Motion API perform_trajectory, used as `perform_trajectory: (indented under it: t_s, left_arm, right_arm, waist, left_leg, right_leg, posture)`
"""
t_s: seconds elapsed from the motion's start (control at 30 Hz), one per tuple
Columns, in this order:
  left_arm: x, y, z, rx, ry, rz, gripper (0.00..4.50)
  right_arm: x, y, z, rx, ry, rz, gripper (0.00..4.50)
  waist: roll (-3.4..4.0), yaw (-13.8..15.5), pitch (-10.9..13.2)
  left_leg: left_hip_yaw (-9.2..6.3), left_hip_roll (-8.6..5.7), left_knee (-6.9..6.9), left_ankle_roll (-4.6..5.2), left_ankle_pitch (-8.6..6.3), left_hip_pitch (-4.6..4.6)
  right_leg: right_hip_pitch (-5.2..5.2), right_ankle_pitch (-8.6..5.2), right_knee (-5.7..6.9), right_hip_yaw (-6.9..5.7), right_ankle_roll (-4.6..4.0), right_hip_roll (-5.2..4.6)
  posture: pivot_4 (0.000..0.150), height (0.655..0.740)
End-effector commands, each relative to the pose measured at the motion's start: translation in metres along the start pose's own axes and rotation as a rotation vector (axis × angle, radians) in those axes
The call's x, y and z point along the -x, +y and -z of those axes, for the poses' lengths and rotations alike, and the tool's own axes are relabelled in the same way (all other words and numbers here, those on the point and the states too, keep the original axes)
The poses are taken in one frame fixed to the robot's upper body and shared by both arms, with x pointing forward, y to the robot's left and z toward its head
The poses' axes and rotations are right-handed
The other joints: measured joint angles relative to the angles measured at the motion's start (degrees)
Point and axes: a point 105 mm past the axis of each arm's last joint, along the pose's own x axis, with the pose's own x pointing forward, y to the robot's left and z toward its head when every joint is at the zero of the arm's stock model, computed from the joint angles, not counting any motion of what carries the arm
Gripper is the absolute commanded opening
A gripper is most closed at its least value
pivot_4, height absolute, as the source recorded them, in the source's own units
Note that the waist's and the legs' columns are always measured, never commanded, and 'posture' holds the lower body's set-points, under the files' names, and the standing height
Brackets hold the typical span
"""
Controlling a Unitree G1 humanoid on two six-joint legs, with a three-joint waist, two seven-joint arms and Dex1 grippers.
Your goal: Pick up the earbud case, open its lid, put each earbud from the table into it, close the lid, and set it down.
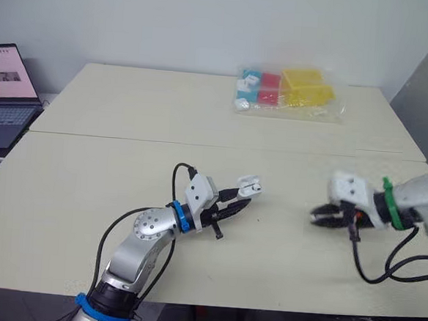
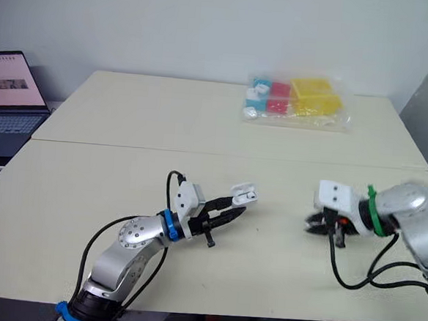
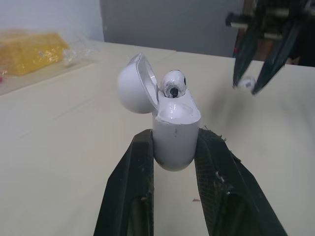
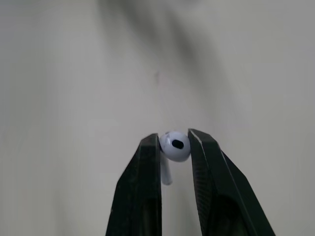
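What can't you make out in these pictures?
- Seated earbud, left wrist view: its stem is hidden inside the case.
- Held earbud, eye views: the right gripper hides it.
- Laptop, eye views: cut off by the left edge.

Clearance map. Between my left gripper [image 1: 242, 194], clamped on the open earbud case [image 3: 175, 135], and my right gripper [image 1: 317, 214], pinching an earbud [image 4: 174, 145], I see a bare stretch of table [image 1: 283, 218]. The raised lid [image 3: 135, 84] and a seated earbud [image 3: 173, 83] crowd the case mouth. A black cable [image 1: 359, 265] loops beside the right arm. The bag of blocks [image 1: 288, 92] and the laptop [image 1: 5, 94] lie well apart.
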Motion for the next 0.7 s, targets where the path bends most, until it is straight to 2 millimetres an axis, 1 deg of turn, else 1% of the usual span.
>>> perform_trajectory:
  t_s: [0.03,0.2,0.23,0.33,0.47,0.53,0.57,0.7]
  left_arm:
    - [-0.003,0.003,-0.015,-0.008,-0.048,0.019,0.79]
    - [-0.006,0.009,-0.023,-0.01,-0.064,0.025,0.79]
    - [-0.008,0.009,-0.025,-0.014,-0.067,0.032,0.79]
    - [-0.01,0.011,-0.029,-0.019,-0.071,0.047,0.79]
    - [-0.012,0.013,-0.033,-0.017,-0.079,0.053,0.79]
    - [-0.013,0.014,-0.037,-0.013,-0.088,0.057,0.79]
    - [-0.013,0.014,-0.038,-0.01,-0.091,0.058,0.79]
    - [-0.013,0.016,-0.043,-0.003,-0.101,0.057,0.79]
  right_arm:
    - [0.002,0.001,-0.029,0.062,-0.163,0.075,0.44]
    - [-0.005,-0.001,-0.055,0.082,-0.381,0.19,0.44]
    - [-0.008,0.0,-0.064,0.07,-0.458,0.224,0.44]
    - [-0.012,0.0,-0.081,0.045,-0.599,0.308,0.44]
    - [-0.019,0.002,-0.089,0.016,-0.662,0.354,0.44]
    - [-0.023,-0.001,-0.091,0.014,-0.7,0.407,0.44]
    - [-0.025,-0.002,-0.092,0.011,-0.714,0.43,0.44]
    - [-0.042,0.004,-0.083,0.003,-0.709,0.434,0.44]
  waist:
    - [0.0,0.06,0.0]
    - [0.0,0.06,0.0]
    - [0.0,0.06,0.0]
    - [0.01,0.03,0.0]
    - [0.01,0.0,-0.01]
    - [0.01,0.0,-0.01]
    - [0.01,-0.01,-0.01]
    - [0.01,-0.05,-0.01]
  left_leg:
    - [-0.02,0.0,0.0,0.0,0.0,-0.01]
    - [0.07,-0.04,0.03,0.0,0.0,-0.06]
    - [0.07,-0.04,0.05,0.0,0.0,-0.08]
    - [-0.01,-0.01,0.03,0.0,0.0,-0.1]
    - [-0.04,0.01,0.03,0.0,0.0,-0.1]
    - [-0.02,-0.01,0.03,0.0,0.0,-0.11]
    - [-0.02,-0.01,0.03,0.0,0.0,-0.11]
    - [-0.06,0.0,0.02,0.0,0.0,-0.12]
  right_leg:
    - [0.0,0.0,0.0,0.0,0.0,0.0]
    - [-0.02,0.02,-0.01,0.02,0.03,-0.04]
    - [-0.03,0.02,0.0,0.02,0.03,-0.04]
    - [-0.05,0.02,0.04,0.04,0.03,0.0]
    - [-0.04,0.02,0.04,0.04,0.03,0.02]
    - [-0.04,0.02,0.04,0.04,0.03,0.0]
    - [-0.04,0.02,0.03,0.05,0.03,0.0]
    - [-0.05,0.01,0.02,0.05,0.02,0.01]
  posture:
    - [0.15,0.7359]
    - [0.15,0.7359]
    - [0.15,0.7359]
    - [0.15,0.7359]
    - [0.15,0.7359]
    - [0.15,0.7359]
    - [0.15,0.7359]
    - [0.15,0.7359]
